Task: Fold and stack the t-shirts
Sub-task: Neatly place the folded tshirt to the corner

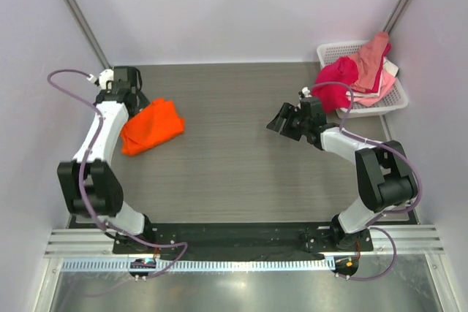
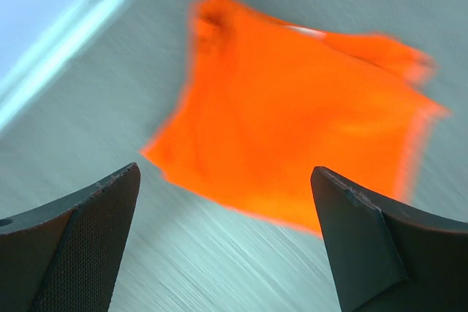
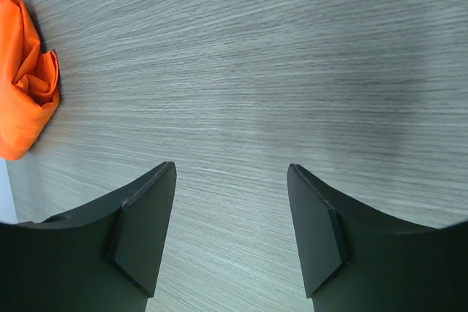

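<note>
Hovering left tool (image 2: 225, 172) wide over orange t-shirt (image 2: 292, 122), white tag (image 2: 306, 31) unreadable; right tool (image 3: 231, 167) parted, empty.

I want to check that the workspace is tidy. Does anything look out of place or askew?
Yes, two things. The orange t-shirt lies crooked on the table, bunched and uneven. In the white basket, the magenta shirt spills over the rim toward the table, and the salmon shirt sticks up above it.

Orange t-shirt (image 1: 151, 126) soft matt cloth; table (image 1: 234, 158) grey wood-grain, matt; basket (image 1: 333, 52) white plastic lattice.
</note>
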Controlling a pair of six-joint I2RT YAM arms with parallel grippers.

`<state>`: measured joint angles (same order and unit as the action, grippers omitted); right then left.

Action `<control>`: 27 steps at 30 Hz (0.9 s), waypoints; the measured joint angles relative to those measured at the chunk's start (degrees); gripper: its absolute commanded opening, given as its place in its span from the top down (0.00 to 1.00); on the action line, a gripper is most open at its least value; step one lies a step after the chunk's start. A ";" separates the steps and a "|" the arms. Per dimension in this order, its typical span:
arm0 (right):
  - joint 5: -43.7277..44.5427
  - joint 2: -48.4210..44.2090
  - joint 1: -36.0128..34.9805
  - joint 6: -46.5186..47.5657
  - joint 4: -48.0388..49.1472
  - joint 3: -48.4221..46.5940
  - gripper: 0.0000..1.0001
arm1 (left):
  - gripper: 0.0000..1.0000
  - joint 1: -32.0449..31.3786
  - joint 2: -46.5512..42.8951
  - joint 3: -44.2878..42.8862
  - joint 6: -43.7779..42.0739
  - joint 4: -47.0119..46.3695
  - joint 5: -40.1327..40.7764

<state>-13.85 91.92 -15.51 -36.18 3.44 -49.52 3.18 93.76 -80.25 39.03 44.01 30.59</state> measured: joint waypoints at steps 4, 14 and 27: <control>0.33 -2.03 0.00 0.07 0.98 2.12 0.29 | 0.00 -4.24 -15.10 7.10 -0.17 -5.79 -8.85; 1.75 -6.32 0.07 0.15 3.56 3.34 0.36 | 0.07 -15.76 -6.21 10.19 0.79 -17.70 -22.40; 2.12 -6.29 0.37 0.15 4.13 4.46 0.43 | 0.34 -9.16 5.40 14.12 5.57 -31.74 -34.49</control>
<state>-11.73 85.62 -15.14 -36.03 7.57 -45.06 -5.98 99.15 -66.13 44.60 12.27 -3.90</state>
